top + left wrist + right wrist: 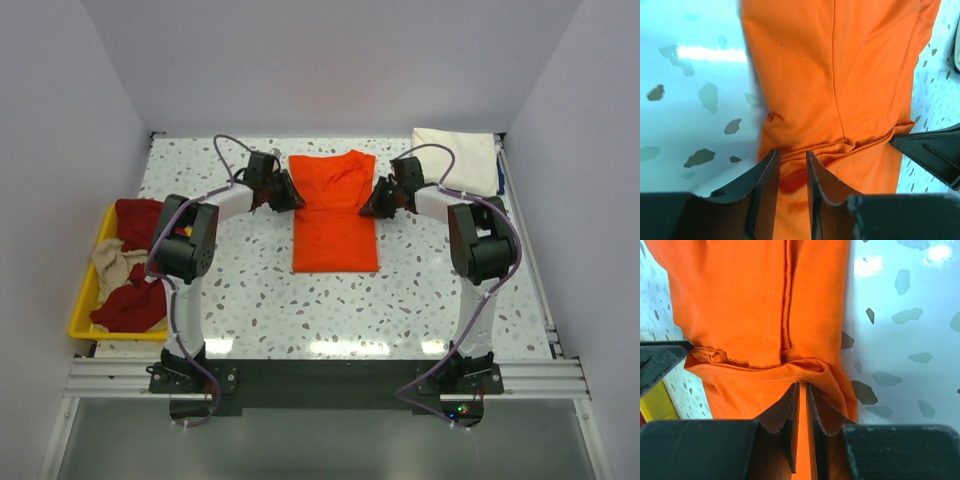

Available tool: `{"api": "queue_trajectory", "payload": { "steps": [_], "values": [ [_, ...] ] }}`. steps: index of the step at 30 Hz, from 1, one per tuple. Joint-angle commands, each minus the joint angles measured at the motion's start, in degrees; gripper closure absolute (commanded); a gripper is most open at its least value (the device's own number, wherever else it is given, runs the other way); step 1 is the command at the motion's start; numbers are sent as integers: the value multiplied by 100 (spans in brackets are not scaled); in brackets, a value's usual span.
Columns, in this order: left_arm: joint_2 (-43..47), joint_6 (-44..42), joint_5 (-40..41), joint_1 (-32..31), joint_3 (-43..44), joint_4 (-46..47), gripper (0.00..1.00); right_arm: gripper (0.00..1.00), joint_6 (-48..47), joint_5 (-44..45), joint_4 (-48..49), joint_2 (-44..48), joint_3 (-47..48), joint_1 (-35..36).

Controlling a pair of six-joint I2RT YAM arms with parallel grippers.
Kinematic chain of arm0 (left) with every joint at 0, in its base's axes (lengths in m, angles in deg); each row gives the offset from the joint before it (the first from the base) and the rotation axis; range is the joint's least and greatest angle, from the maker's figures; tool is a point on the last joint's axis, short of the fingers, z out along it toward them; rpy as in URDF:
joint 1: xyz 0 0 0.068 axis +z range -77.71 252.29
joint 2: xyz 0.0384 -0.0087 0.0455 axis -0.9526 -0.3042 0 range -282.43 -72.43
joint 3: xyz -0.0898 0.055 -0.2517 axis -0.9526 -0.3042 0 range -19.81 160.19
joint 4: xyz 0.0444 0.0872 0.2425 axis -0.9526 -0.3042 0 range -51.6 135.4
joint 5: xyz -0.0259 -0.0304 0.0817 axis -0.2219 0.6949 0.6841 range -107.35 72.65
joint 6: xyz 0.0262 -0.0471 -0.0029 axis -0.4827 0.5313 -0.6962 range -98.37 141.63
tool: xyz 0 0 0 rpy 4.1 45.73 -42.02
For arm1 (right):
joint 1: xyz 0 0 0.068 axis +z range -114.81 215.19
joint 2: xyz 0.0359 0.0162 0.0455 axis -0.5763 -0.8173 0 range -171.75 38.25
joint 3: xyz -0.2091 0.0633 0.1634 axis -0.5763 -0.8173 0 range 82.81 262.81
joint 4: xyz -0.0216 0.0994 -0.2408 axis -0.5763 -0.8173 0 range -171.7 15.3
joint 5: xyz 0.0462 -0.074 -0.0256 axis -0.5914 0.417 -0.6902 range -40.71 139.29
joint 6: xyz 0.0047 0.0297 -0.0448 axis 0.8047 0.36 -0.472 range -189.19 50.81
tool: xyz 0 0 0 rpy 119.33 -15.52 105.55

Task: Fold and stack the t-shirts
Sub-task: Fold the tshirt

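T-shirt [750, 305], orange, in right claw [802, 386]

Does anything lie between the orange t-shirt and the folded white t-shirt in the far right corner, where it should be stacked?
No loose thing shows on the table between the orange t-shirt and the white t-shirt. Only the right gripper, at the orange one's right edge, stands on that side.

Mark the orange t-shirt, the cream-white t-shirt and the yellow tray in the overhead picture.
orange t-shirt [335, 228]: top external view, middle of its folded body.
cream-white t-shirt [457, 160]: top external view, centre of the folded cloth.
yellow tray [83, 300]: top external view, bare left rim.
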Motion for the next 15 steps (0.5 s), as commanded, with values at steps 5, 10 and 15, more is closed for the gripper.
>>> {"api": "queue_trajectory", "payload": {
  "steps": [5, 10, 15],
  "values": [
    [900, -239, 361, 135, -16, 129, 67, 85, 201, -352, 357, -58, -85, -150],
    [1454, -71, 449, 38, -842, 384, 70, 85, 263, -422, 480, -57, -156, -238],
    [1465, -80, 371, -120, -1055, 472, 78, 85, 316, -466, 524, -75, -147, -247]
  ]
}}
